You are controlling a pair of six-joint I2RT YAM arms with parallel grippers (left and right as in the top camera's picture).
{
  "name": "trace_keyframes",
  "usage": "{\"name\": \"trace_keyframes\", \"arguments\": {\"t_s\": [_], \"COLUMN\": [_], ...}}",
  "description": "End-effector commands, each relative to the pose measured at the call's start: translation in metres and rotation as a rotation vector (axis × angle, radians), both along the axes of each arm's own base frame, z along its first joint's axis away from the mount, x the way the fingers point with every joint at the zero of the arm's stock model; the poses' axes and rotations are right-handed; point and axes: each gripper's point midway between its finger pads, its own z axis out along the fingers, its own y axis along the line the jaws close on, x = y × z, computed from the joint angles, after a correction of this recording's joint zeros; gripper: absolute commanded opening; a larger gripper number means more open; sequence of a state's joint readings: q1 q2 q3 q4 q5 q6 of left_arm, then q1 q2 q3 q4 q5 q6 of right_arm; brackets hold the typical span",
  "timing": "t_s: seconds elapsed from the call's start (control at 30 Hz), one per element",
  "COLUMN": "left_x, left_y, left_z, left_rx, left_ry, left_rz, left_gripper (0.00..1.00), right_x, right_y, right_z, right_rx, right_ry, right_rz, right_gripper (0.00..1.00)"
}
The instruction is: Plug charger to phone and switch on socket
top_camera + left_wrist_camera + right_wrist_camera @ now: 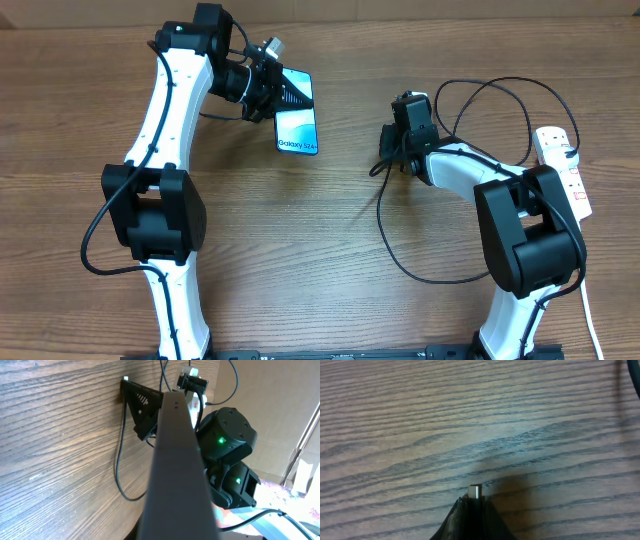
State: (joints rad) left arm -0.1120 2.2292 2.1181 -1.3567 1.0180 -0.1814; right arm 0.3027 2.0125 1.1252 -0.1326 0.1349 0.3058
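Right gripper pinches the thin black charger cable at its metal-tipped end, which protrudes over the grained brown wooden table. Left gripper is closed on the slim blue-screened phone, left of centre. White elongated power-strip socket lies at the table's right side, well apart.
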Motion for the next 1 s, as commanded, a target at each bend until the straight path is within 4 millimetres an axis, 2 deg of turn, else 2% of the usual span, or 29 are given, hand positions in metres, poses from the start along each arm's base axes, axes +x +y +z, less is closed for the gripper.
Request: {"name": "trace_keyframes", "arguments": {"t_s": [0.0, 0.07, 0.23, 0.37, 0.53, 0.7, 0.73, 0.8, 0.97], "left_x": [-0.002, -0.002, -0.002, -0.002, -0.002, -0.001, -0.001, -0.001, -0.001], "left_y": [-0.003, -0.003, -0.003, -0.003, -0.003, -0.002, -0.002, -0.002, -0.002], "left_z": [0.027, 0.027, 0.027, 0.027, 0.026, 0.024, 0.024, 0.024, 0.024], "left_rx": [-0.046, -0.046, -0.046, -0.046, -0.038, -0.027, -0.027, -0.027, -0.027], "left_ry": [-0.046, -0.046, -0.047, -0.047, -0.047, -0.048, -0.048, -0.048, -0.048], "left_rz": [-0.002, -0.002, -0.002, -0.002, -0.001, 0.001, 0.001, 0.001, 0.001], "left_gripper": [0.04, 0.04, 0.04, 0.04, 0.04, 0.04, 0.04, 0.04, 0.04], "right_x": [-0.025, -0.030, -0.034, -0.031, -0.035, -0.041, -0.042, -0.043, -0.047], "right_y": [-0.002, -0.003, -0.005, -0.004, -0.005, -0.007, -0.007, -0.008, -0.009], "right_z": [-0.039, -0.041, -0.043, -0.042, -0.044, -0.047, -0.047, -0.048, -0.049], "right_rx": [-0.019, -0.023, -0.029, -0.026, -0.032, -0.039, -0.040, -0.042, -0.047], "right_ry": [0.124, 0.145, 0.163, 0.154, 0.172, 0.195, 0.200, 0.206, 0.223], "right_rz": [0.013, 0.015, 0.015, 0.014, 0.014, 0.014, 0.014, 0.014, 0.014], "right_gripper": [0.11, 0.16, 0.18, 0.12, 0.12, 0.07, 0.07, 0.14, 0.15]}}
